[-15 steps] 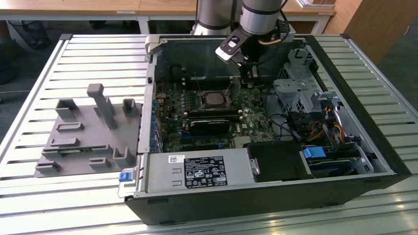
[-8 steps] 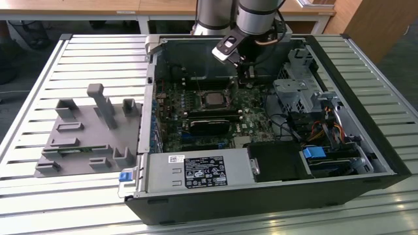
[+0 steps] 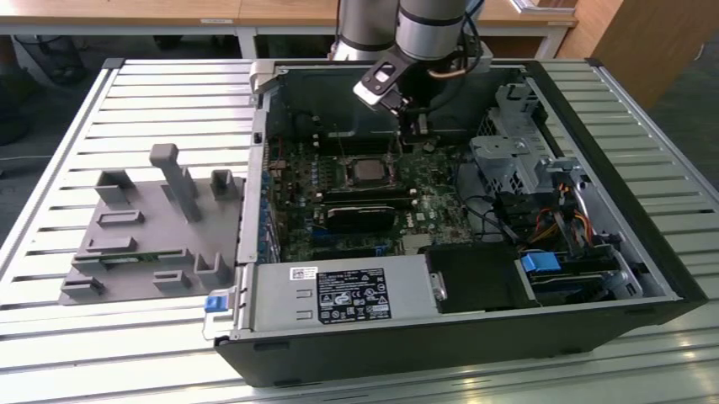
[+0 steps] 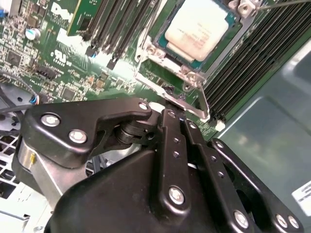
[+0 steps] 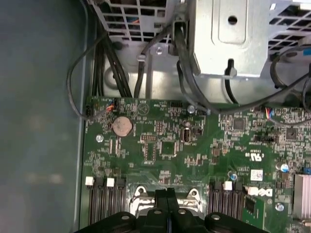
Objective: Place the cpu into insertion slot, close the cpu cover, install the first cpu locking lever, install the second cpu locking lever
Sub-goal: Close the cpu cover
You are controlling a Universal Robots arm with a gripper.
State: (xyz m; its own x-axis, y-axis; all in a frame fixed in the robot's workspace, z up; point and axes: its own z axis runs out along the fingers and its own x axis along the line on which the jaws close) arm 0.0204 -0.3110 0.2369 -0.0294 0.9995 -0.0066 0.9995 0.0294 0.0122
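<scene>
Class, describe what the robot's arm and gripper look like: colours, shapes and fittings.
The arm is built from smooth silver-grey tubes with darker joints, and a thin cable loops beside its wrist. The gripper is matte black, made of flat, rounded linkage plates pinned with shiny silver screws, narrowing towards its tip.

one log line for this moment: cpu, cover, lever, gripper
cpu: seated | cpu cover: down around cpu | locking lever: beside cover edge, at fingertips | gripper: shut, lever contact unclear
</scene>
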